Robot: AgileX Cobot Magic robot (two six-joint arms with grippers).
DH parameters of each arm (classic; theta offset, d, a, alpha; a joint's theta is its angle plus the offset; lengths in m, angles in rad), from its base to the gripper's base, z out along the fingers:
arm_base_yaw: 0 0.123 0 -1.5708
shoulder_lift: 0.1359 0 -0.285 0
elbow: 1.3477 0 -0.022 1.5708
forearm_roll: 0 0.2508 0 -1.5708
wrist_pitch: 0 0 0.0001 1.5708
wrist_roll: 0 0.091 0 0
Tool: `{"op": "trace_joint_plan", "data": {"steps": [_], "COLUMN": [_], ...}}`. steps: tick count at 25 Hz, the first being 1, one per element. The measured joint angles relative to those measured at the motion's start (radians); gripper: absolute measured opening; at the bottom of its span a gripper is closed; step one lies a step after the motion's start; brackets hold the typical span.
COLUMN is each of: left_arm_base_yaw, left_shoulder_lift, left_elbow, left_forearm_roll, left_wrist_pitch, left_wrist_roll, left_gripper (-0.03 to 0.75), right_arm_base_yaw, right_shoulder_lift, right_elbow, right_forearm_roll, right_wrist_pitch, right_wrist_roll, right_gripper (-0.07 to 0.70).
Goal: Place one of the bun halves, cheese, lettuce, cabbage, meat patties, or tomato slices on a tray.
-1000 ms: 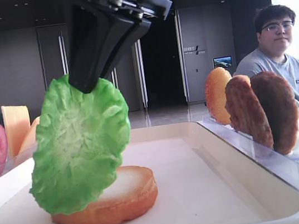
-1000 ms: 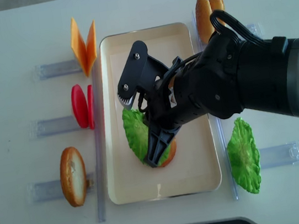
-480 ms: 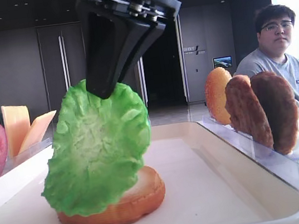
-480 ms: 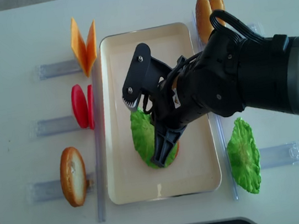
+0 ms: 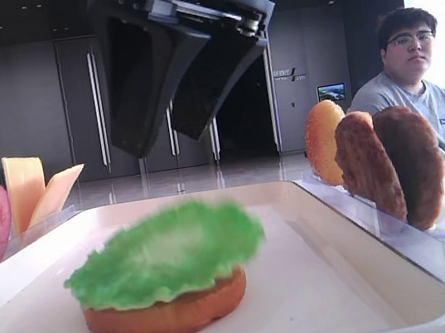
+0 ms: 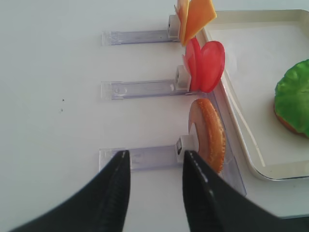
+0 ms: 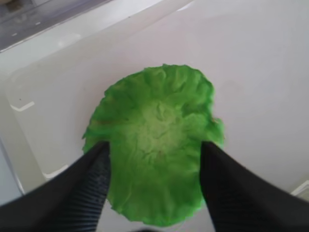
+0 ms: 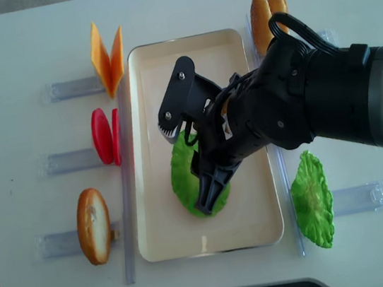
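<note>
Lettuce (image 5: 164, 255) now lies flat on the bun half (image 5: 167, 311) in the middle of the cream tray (image 5: 324, 285); a moment ago it hung upright, pinched in the right claw (image 5: 171, 128). That claw now hovers just above with its jaws spread wide, holding nothing. The leaf looks blurred, as if just dropped. This placement appears complete. The left claw (image 6: 153, 162) waits empty over the tabletop (image 6: 58, 96), jaws apart, beside the racked bun (image 6: 208, 135).
</note>
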Motion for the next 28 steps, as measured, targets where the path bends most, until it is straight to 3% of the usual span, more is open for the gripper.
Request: {"op": "trace_joint_plan", "data": {"steps": [4, 9, 11, 16, 22, 25, 28], "left_arm_base_yaw": [0.0, 0.0, 0.0, 0.0, 0.0, 0.0, 0.0], "left_shoulder_lift": [0.0, 0.0, 0.0, 0.0, 0.0, 0.0, 0.0], "left_elbow": [0.0, 0.0, 0.0, 0.0, 0.0, 0.0, 0.0], "left_forearm_roll": [0.0, 0.001, 0.001, 0.001, 0.001, 0.001, 0.001], "left_wrist_pitch": [0.0, 0.0, 0.0, 0.0, 0.0, 0.0, 0.0], "left_wrist_roll": [0.0, 0.0, 0.0, 0.0, 0.0, 0.0, 0.0], "left_gripper": [0.282, 0.282, 0.282, 0.282, 0.282, 0.282, 0.282], "right_arm_base_yaw": [0.0, 0.0, 0.0, -0.044, -0.276, -0.419, -0.549], "right_shoulder_lift": [0.0, 0.0, -0.007, -0.048, -0.192, -0.298, -0.412], "right_elbow": [0.0, -0.002, -0.016, -0.08, -0.09, -0.09, -0.09], "right_forearm_roll": [-0.073, -0.231, -0.285, -0.343, -0.345, -0.345, -0.345], "right_wrist_pitch": [0.001, 0.028, 0.089, 0.365, 0.615, 0.67, 0.677], "right_wrist_roll": [0.023, 0.167, 0.238, 0.397, 0.476, 0.49, 0.496], "right_gripper": [0.468, 0.48, 0.477, 0.431, 0.412, 0.411, 0.411]}}
